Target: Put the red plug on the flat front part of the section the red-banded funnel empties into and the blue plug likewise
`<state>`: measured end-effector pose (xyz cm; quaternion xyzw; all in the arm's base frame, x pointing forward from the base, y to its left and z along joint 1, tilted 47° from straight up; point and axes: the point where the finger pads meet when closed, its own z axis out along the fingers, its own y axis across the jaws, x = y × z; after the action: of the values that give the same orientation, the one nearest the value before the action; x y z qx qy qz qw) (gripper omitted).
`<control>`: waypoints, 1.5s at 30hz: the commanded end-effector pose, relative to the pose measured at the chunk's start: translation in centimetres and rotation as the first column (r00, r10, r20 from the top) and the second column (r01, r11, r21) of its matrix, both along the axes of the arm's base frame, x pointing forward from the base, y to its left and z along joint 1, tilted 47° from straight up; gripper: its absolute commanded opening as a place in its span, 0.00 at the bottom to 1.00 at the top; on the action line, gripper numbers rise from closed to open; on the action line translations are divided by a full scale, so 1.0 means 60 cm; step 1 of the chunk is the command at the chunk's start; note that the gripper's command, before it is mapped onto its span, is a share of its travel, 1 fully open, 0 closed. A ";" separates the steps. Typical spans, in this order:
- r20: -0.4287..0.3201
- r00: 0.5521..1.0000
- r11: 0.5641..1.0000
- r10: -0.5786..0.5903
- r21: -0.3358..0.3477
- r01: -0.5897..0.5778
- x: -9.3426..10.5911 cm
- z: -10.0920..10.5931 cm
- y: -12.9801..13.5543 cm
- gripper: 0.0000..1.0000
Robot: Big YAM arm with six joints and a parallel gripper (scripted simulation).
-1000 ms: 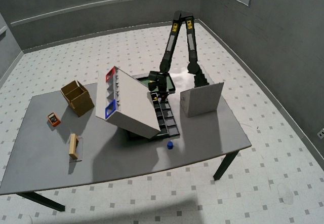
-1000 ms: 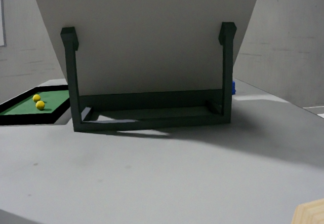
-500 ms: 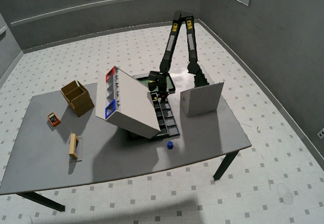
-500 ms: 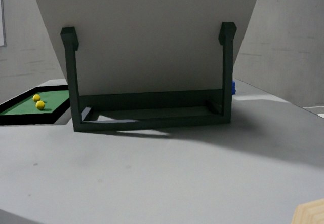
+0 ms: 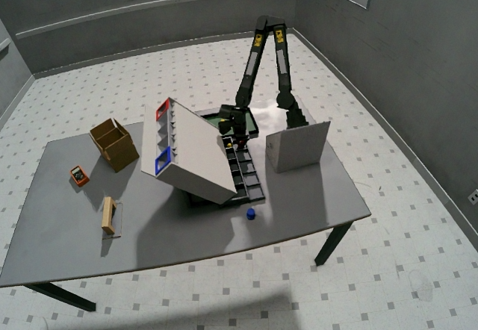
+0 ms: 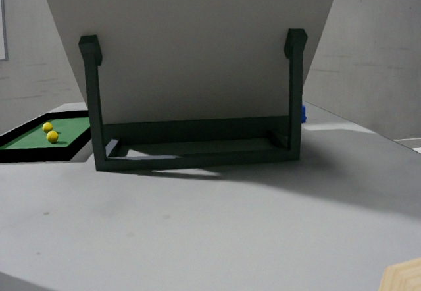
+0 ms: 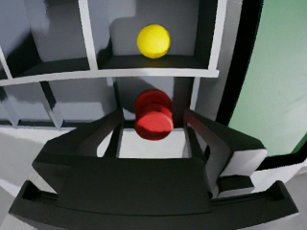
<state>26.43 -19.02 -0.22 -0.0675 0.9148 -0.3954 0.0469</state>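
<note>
The tilted cover [image 5: 200, 141] [image 6: 190, 49] stands on the bench [image 5: 162, 222] [image 6: 204, 212]; the gripper [image 5: 241, 141] [image 7: 153, 113] is spread around the red plug [image 5: 241, 142] [image 7: 153, 120], which is in the end section's front part; probably light and stiff, its round neck suits a gentle grasp.
</note>
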 end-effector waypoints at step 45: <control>0.025 1.000 1.000 0.008 -0.003 -0.007 0.007 0.046 0.040 0.59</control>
<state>25.76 -16.98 1.56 -0.0677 0.9157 -0.3937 0.0440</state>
